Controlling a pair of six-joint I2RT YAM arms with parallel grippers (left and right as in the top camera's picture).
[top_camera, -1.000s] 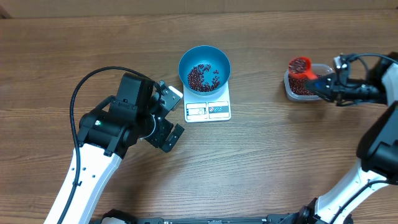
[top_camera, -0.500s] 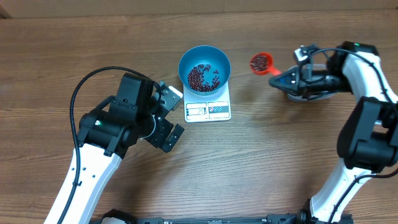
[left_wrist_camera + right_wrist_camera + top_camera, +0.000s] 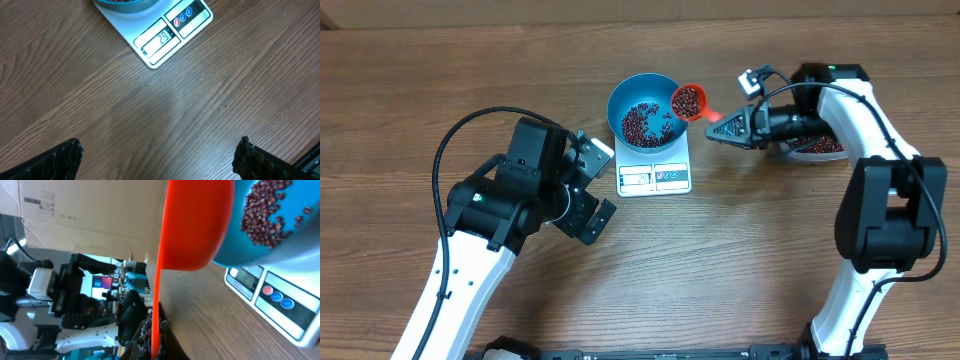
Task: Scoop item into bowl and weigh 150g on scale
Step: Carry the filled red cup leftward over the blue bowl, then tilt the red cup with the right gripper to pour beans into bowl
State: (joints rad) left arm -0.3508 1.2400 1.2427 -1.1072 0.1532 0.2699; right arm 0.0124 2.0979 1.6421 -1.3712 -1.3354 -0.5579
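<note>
- Gripping the handle of the red scoop (image 3: 688,102) in the right gripper (image 3: 745,128), jaws clamped narrow around it.
- Hovering the scoop, loaded with beans (image 3: 642,124), over the right rim of the blue bowl (image 3: 655,88); sitting level, not tipping yet, nothing falling.
- Standing the bowl on the white scale (image 3: 655,178), with 1 thin patch of beans covering only part of the bowl's floor.
- Reading what looks like 29 on the display (image 3: 161,39) in the left wrist view, so judging the fill well short of 150 g.
- Hanging the left gripper (image 3: 603,185) spread wide, holding nothing, over bare bench (image 3: 770,260) just left of the scale.
- Remaining, by this judgement: tipping this load in, fetching several more from the clear tub (image 3: 820,147) under the right arm, and checking the display each time.
</note>
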